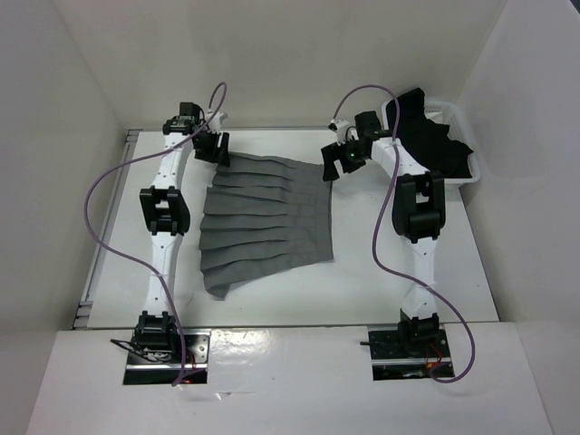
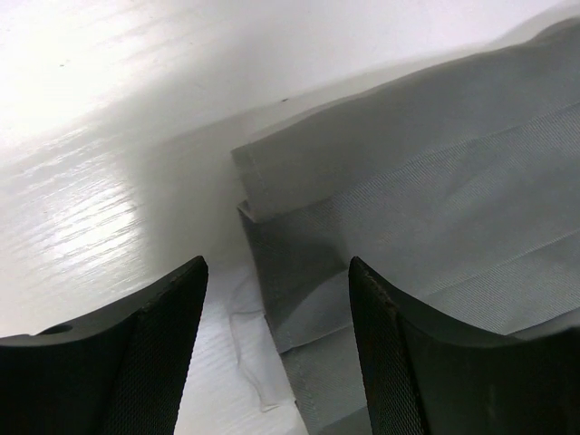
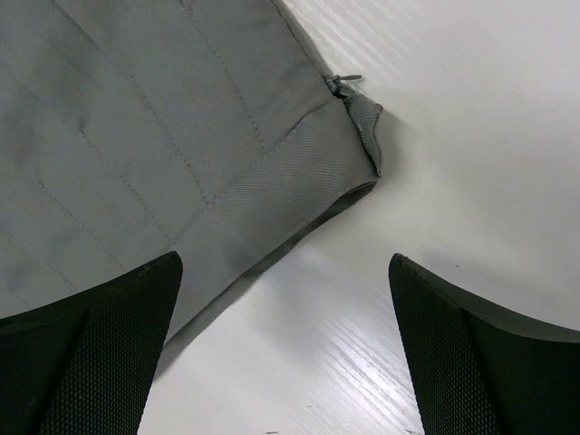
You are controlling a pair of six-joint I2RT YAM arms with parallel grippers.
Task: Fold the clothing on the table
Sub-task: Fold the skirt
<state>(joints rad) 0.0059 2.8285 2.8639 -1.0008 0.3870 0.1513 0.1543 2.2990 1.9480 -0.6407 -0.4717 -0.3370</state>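
both far corners of the skirt (image 1: 267, 222), spread flat on the table (image 1: 362, 290), are lined up for grasping: left claw (image 1: 216, 148) partly open, right claw (image 1: 337, 163) wide, nothing apparently gripped. next, each corner must be pinched.

Grey pleated skirt (image 1: 267, 222); white table (image 1: 362, 272)

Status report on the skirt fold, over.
Both open, empty: left gripper and right gripper at far corners of the skirt. Skirt flat on the table, not yet folded. Nothing on it; black garment in the bin, aside.
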